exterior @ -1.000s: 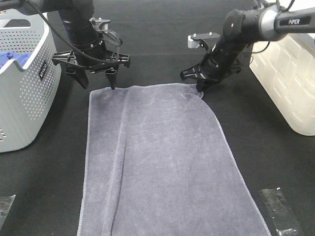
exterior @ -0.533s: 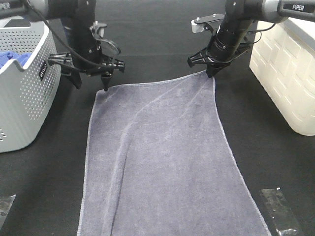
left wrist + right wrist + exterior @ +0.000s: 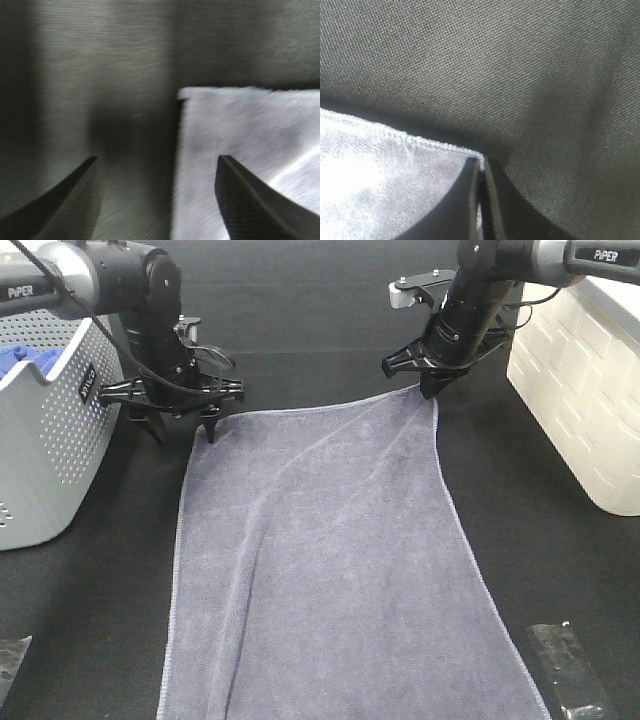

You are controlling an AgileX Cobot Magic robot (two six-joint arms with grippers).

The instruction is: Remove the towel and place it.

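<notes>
From the high camera we see most of the towel [image 3: 320,560]. It lies spread on the black table [image 3: 300,300], its far edge between the two arms and its near end running out of the picture. That edge slopes, with the corner by the right gripper [image 3: 432,392] lying farther back than the corner by the left gripper [image 3: 185,432]. Only this view takes in the perforated grey basket [image 3: 40,450] on the left with a blue cloth [image 3: 18,355] inside, the cream bin [image 3: 590,400] on the right, and a dark plastic wrapper [image 3: 570,675] near the front edge.

The right wrist camera shows what the high view cannot settle. The right gripper [image 3: 480,200] has its jaws pressed together on the towel [image 3: 380,190] right at the corner, where the stitched hem turns.

The left wrist camera is blurred, yet the left gripper [image 3: 155,200] clearly stands spread. One finger [image 3: 250,205] is over the towel [image 3: 245,135] and the other is over bare table [image 3: 100,60], with the corner lying between them. We cannot tell whether either tip touches the cloth.

"PiPER" is printed in white on both arms, on the left [image 3: 22,290] and on the right [image 3: 598,255]. The basket carries a small dark vertical label [image 3: 87,383], too small for us to read.
</notes>
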